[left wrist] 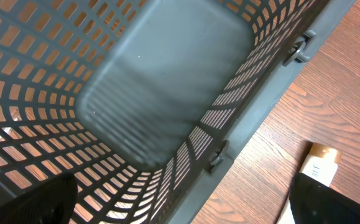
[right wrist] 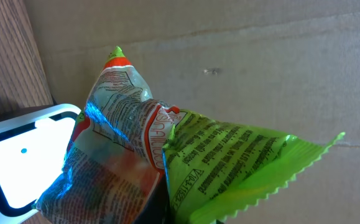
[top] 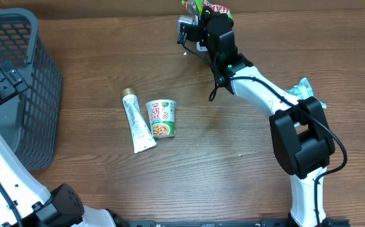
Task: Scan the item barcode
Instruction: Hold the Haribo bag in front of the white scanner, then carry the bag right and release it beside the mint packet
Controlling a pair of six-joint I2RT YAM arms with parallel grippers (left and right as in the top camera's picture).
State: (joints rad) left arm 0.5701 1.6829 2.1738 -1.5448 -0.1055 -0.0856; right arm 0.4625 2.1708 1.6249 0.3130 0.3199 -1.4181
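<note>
- Right end effector [top: 208, 16] is out at the far edge of the counter [top: 232, 164], clamped tight on a green-and-red snack packet [right wrist: 217, 155]. It is pinched by the middle, and the wrapper bunches up around the grip.
- The packet hangs just beside the scanner [right wrist: 24, 155], its lower left corner overlapping the glowing white window in the wrist view. Blue light is catching on the foil there.
- By my read, this is the presenting step: the item is at the reader, but no barcode is visible on any face we can see.
- First risk: that crumpled wrapper. If the code sits in a fold or on the side turned away from the window, the scanner has nothing to read.
- Second risk: glare. Shiny foil angled straight at the light could wash out the bars.
- Third risk: a thin, slippery film held in a narrow pinch. A quick wrist turn to find the code could let it slide out or knock the scanner.
- Left end effector [top: 2, 79] hangs over the grey basket [top: 24, 38] with its fingers spread wide and nothing in them.
- The toothpaste tube [top: 138, 123] and cup noodles [top: 161, 118] lie side by side mid-counter, well clear of the action.
</note>
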